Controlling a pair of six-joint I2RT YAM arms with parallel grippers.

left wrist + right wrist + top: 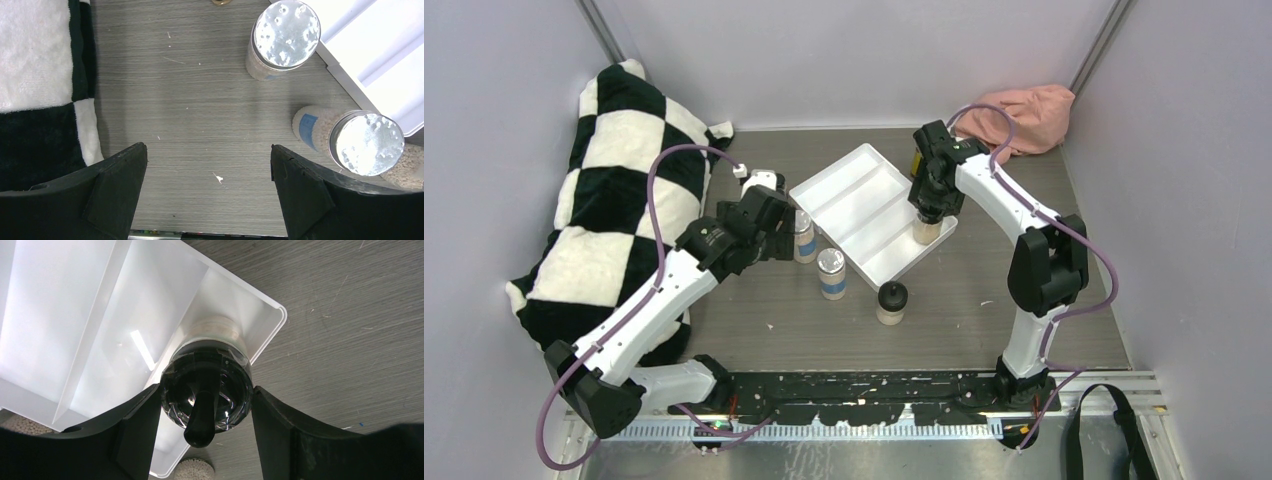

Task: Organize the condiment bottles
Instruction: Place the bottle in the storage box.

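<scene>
A white three-compartment tray lies in the middle of the table. My right gripper is shut on a tan black-capped jar that stands in the tray's near right corner; a finger presses each side of its cap. A second tan black-capped jar stands on the table in front of the tray. Two silver-lidded blue-labelled jars stand left of the tray and show in the left wrist view. My left gripper is open and empty, just left of them. The other bottles are hidden.
A black-and-white checkered pillow fills the left side, close to my left arm, and shows in the left wrist view. A pink cloth lies in the back right corner. Grey walls close in the table on three sides.
</scene>
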